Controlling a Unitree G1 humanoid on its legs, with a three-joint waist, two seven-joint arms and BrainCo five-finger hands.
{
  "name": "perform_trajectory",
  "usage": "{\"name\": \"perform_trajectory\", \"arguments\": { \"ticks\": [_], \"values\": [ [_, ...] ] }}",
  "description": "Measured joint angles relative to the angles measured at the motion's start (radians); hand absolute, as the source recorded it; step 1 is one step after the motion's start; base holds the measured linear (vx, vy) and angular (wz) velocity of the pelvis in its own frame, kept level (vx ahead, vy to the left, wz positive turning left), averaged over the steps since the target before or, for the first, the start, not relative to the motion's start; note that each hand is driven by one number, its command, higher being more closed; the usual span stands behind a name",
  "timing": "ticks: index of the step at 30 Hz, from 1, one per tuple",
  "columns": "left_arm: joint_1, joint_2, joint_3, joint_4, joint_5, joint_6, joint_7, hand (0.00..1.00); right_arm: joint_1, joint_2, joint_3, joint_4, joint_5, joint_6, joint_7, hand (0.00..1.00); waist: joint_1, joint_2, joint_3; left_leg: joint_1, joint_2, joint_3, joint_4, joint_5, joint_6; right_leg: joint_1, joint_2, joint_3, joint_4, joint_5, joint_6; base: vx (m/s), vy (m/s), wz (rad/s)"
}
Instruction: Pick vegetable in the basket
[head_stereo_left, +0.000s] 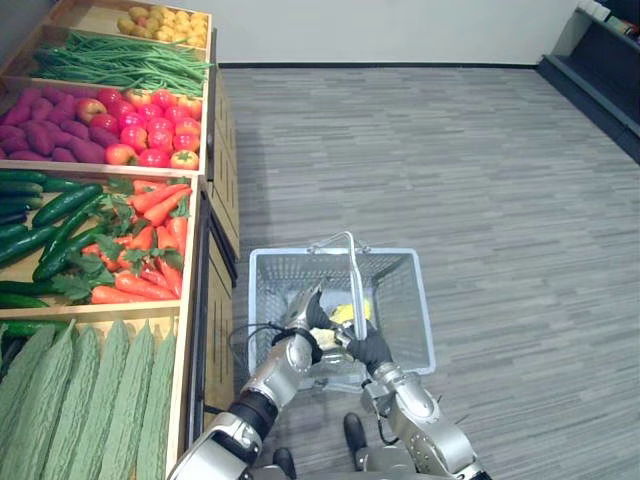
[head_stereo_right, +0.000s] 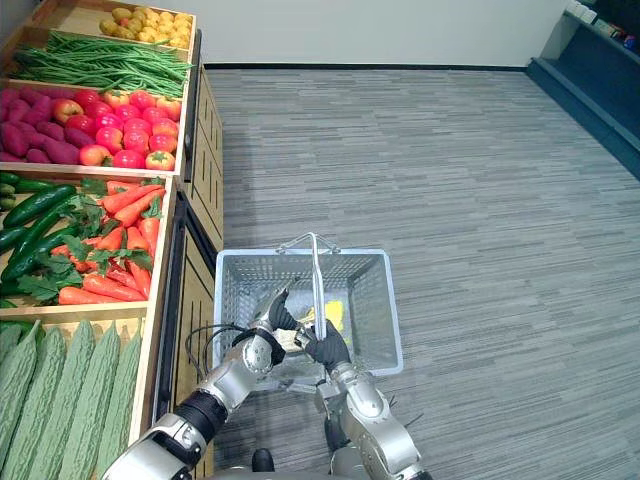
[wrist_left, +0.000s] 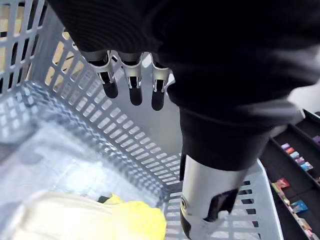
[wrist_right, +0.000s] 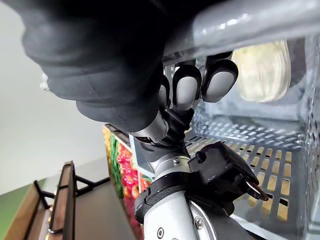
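Observation:
A pale grey plastic basket (head_stereo_left: 330, 256) hangs low in front of me, beside the vegetable stand. My right hand (head_stereo_left: 368, 346) is shut round its metal handle (head_stereo_left: 352, 265); in the right wrist view the fingers (wrist_right: 187, 86) curl over the bar. My left hand (head_stereo_left: 306, 310) reaches over the basket's near left rim, and its fingers (wrist_left: 135, 85) are straight and hold nothing. Under that hand, on the basket's floor, lies a pale yellow vegetable in clear wrap (wrist_left: 95, 220), which also peeks out between the two hands (head_stereo_left: 351, 313).
The wooden stand at my left holds bitter gourds (head_stereo_left: 90, 400), carrots (head_stereo_left: 150, 250), cucumbers (head_stereo_left: 45, 225), tomatoes (head_stereo_left: 150, 130), purple roots (head_stereo_left: 45, 130) and green beans (head_stereo_left: 120, 60). A dark shelf (head_stereo_left: 600, 70) stands at the far right, across the grey floor.

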Motion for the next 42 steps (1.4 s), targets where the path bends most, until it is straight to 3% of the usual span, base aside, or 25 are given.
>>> {"name": "perform_trajectory", "arguments": {
  "ticks": [5, 8, 13, 14, 17, 22, 27, 35, 40, 42],
  "values": [
    [0.068, 0.013, 0.052, -0.189, -0.086, -0.009, 0.002, 0.0, 0.006, 0.002, -0.08, -0.008, -0.101, 0.0, -0.023, 1.0, 0.001, 0.006, 0.004, 0.006, 0.0, -0.004, -0.002, 0.0, 0.0, 0.009, -0.001, -0.005, -0.002, 0.0, 0.0, 0.0, -0.001, 0.01],
    [0.179, 0.029, 0.086, -0.375, -0.179, -0.053, -0.008, 0.0, 0.007, 0.003, -0.195, -0.01, -0.155, 0.0, -0.045, 1.0, 0.004, 0.02, 0.009, 0.015, 0.0, -0.017, -0.002, 0.0, 0.0, 0.024, -0.001, -0.017, -0.006, -0.001, 0.0, 0.0, -0.008, 0.1],
    [0.307, 0.028, 0.143, -0.511, -0.299, -0.087, -0.062, 0.0, 0.028, 0.005, -0.314, -0.053, -0.225, 0.0, -0.064, 1.0, 0.025, 0.043, 0.01, 0.026, -0.001, -0.024, -0.006, 0.0, 0.0, 0.036, 0.0, -0.027, -0.006, -0.005, -0.002, -0.01, -0.006, 0.06],
    [0.44, 0.025, 0.237, -0.591, -0.459, -0.099, -0.123, 0.0, 0.05, 0.025, -0.442, -0.087, -0.281, 0.001, -0.078, 1.0, 0.044, 0.06, 0.0, 0.044, -0.006, -0.034, -0.035, 0.006, 0.0, 0.048, 0.001, -0.043, -0.005, -0.011, -0.001, -0.03, -0.016, 0.15],
    [0.484, 0.012, 0.283, -0.614, -0.546, -0.107, -0.129, 0.0, 0.066, 0.038, -0.504, -0.087, -0.296, 0.003, -0.088, 1.0, 0.057, 0.061, 0.0, 0.053, -0.009, -0.043, -0.037, 0.007, 0.002, 0.06, -0.003, -0.048, -0.004, -0.016, 0.003, -0.01, 0.002, 0.13],
    [0.584, -0.022, 0.45, -0.616, -0.553, -0.115, -0.122, 0.0, 0.156, 0.048, -0.591, -0.084, -0.301, 0.004, -0.079, 1.0, 0.061, 0.07, -0.011, 0.067, -0.014, -0.058, -0.061, 0.006, 0.003, 0.073, -0.012, -0.072, 0.011, -0.044, 0.005, 0.0, 0.009, 0.13],
    [0.615, -0.022, 0.579, -0.608, -0.504, -0.11, -0.079, 0.0, 0.209, 0.051, -0.644, -0.036, -0.293, 0.015, -0.063, 1.0, 0.086, 0.077, -0.017, 0.075, -0.011, -0.057, -0.06, 0.007, 0.003, 0.08, -0.017, -0.087, 0.013, -0.049, 0.008, 0.05, -0.003, 0.03],
    [0.632, -0.055, 0.634, -0.602, -0.462, -0.104, -0.056, 0.0, 0.218, 0.072, -0.659, -0.035, -0.287, 0.018, -0.061, 1.0, 0.117, 0.072, -0.018, 0.068, 0.0, -0.028, -0.001, -0.051, 0.008, 0.087, -0.012, -0.083, 0.034, -0.072, 0.007, -0.02, -0.003, -0.06],
    [0.641, -0.063, 0.643, -0.626, -0.456, -0.104, -0.023, 0.0, 0.195, 0.078, -0.658, -0.028, -0.288, 0.017, -0.064, 1.0, 0.14, 0.064, -0.02, -0.029, 0.051, 0.012, 0.215, -0.179, -0.004, -0.041, 0.025, -0.068, 0.251, -0.187, 0.009, 0.03, -0.02, -0.31],
    [0.64, -0.068, 0.643, -0.636, -0.445, -0.104, -0.008, 0.0, 0.155, 0.078, -0.657, 0.036, -0.288, 0.017, -0.065, 1.0, 0.14, 0.069, -0.014, -0.013, 0.081, 0.03, 0.266, -0.226, 0.003, -0.133, 0.04, -0.131, 0.49, -0.212, 0.029, 0.05, -0.003, -0.33]
  ]
}}
